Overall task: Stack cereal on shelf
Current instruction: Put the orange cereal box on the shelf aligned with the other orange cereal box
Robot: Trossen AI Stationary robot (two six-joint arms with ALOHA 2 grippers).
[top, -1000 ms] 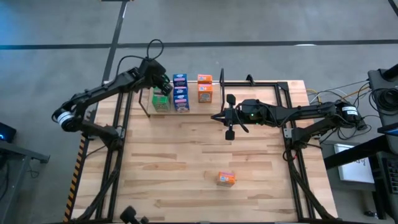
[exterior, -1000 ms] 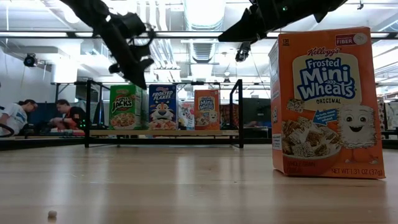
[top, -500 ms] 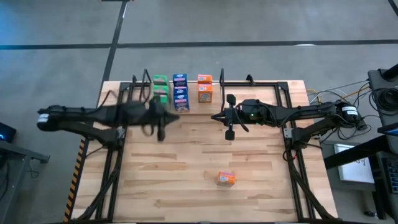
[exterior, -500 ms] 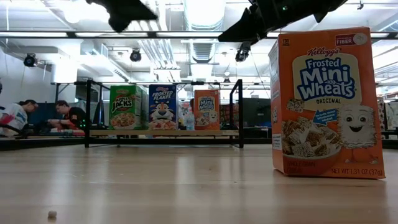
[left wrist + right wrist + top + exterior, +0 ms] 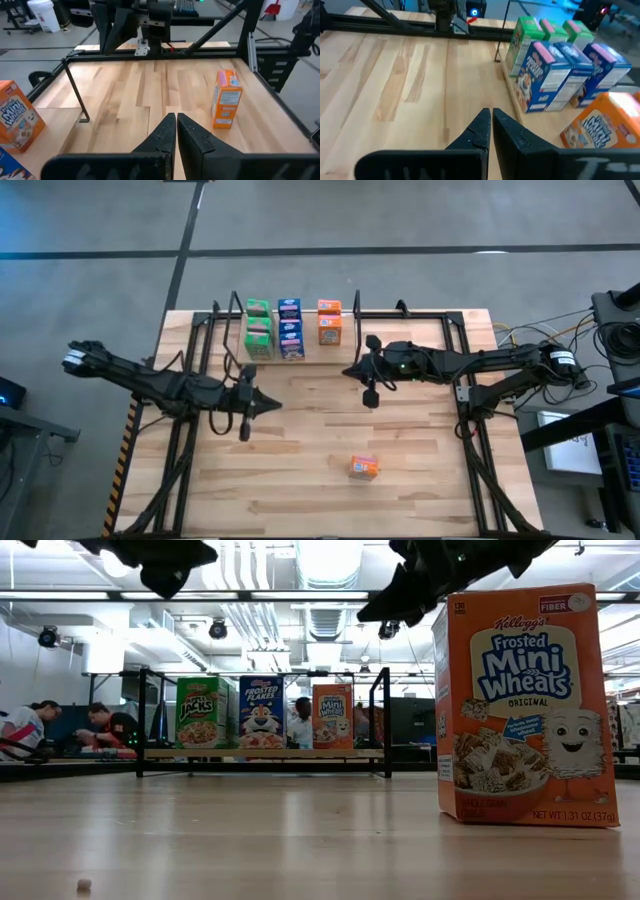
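Observation:
The shelf, a light plank between thin black wire brackets, lies at the table's far side. Green, blue and orange cereal boxes stand upright on it in rows. One more orange box stands on its base on the table near the front, large in the low view. My left gripper hovers shut over the table's left middle, pointing right, clear of everything. My right gripper hovers shut just in front of the shelf's right end, pointing left.
Black arm-mount frames run along the table's left and right sides. Bare wood lies between the shelf and the loose orange box. A tiny crumb lies near the front edge. People sit in the room beyond.
My left gripper has swung away from the green boxes on the shelf, toward the table's near side and middle, and turned until it points right; it stays shut. The green boxes stay standing on the shelf. My right gripper has rolled a little in place.

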